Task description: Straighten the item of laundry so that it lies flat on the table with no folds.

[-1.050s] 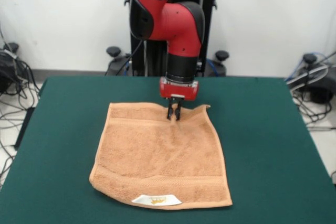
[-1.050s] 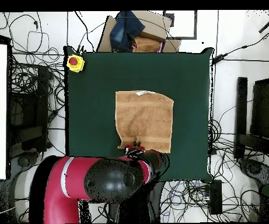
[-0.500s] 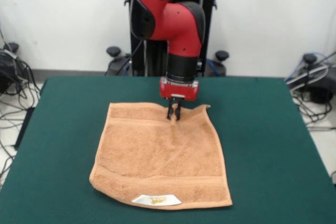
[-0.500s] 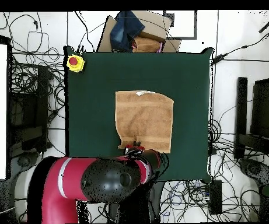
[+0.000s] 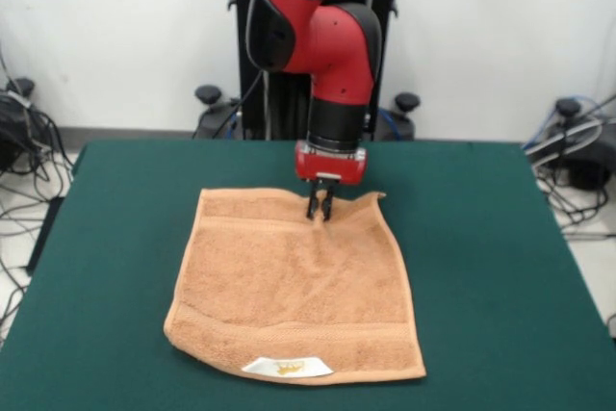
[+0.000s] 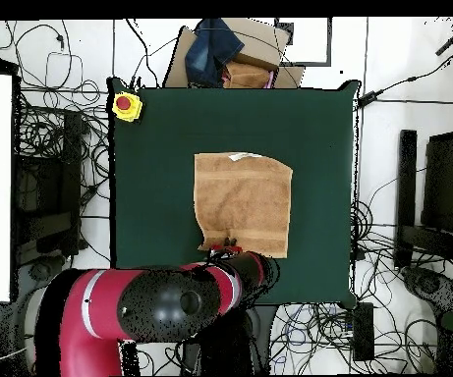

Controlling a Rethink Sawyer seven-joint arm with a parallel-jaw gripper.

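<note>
Towel: the orange-tan towel [image 5: 296,286] lay spread near the middle of the green table [image 5: 500,267], roughly square, mostly flat.
Far edge: in the front view the towel's edge nearest the robot was rumpled, with a small raised pucker around the gripper's tips and the far right corner lifted into a slight point.
Label: a white label with yellow print [image 5: 287,367] sat on the towel's near edge in the front view, the edge away from the robot.
Gripper: the gripper [image 5: 320,209] pointed steeply down at the far edge, its two dark fingers drawn close together, pinched on a bit of the cloth at that edge.
Arm: the red and black arm [image 5: 322,40] came down from the top of the front view, ending just above the towel.
Containers: a brown cardboard box [image 6: 238,57] stood beyond the table's far edge in the overhead view, with dark blue cloth [image 6: 212,49] draped in and over it.
Overhead only: a yellow box with a red button [image 6: 126,105] sat at one table corner; the towel [image 6: 245,203] showed a skewed outline, and cables ran over the floor around the table [image 6: 151,177].
Front only: the pinch itself; the fingertips showed from above too.
</note>
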